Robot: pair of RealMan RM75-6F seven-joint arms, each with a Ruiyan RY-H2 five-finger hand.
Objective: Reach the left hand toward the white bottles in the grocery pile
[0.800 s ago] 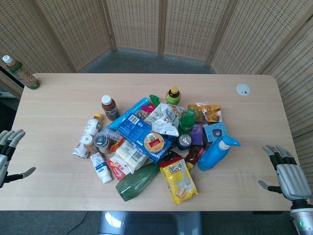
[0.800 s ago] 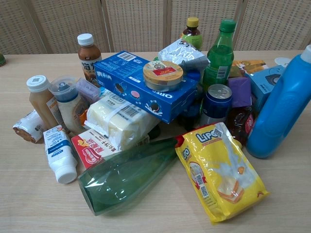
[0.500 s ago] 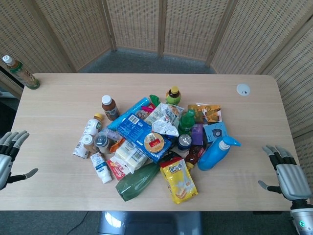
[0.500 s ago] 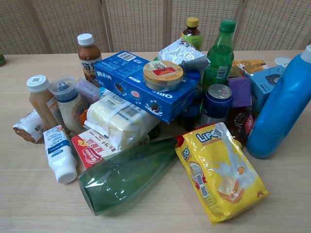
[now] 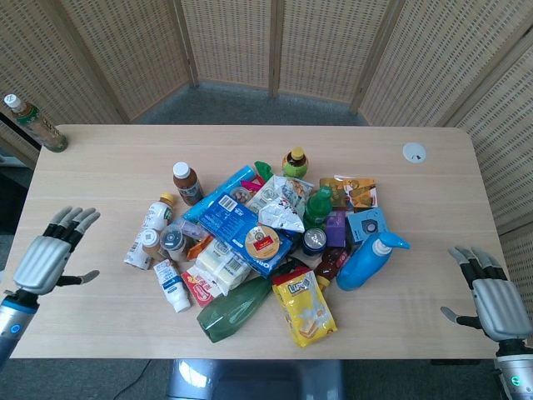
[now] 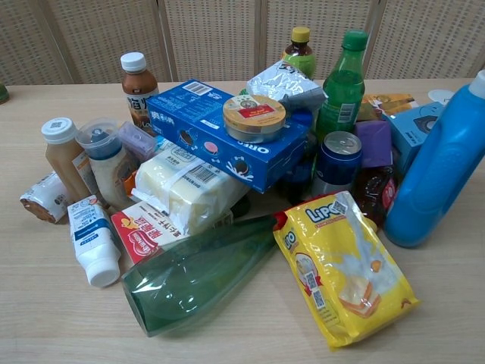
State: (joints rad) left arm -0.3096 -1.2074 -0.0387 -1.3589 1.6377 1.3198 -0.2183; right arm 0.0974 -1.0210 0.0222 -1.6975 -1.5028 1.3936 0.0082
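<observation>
**Left hand nearer, bottles to its right**

At the table's (image 5: 100, 321) left edge, the left hand (image 5: 52, 257) hovers with fingers spread, holding nothing. The white bottles sit on the pile's left fringe: one lying white bottle (image 5: 173, 286) with its cap pointing toward the front edge, another small white bottle (image 5: 157, 213) farther back. Both lie to the hand's right, near but apart. The right hand (image 5: 490, 302), also spread and empty, is well apart across the pile, so the reach falls to the left.
</observation>
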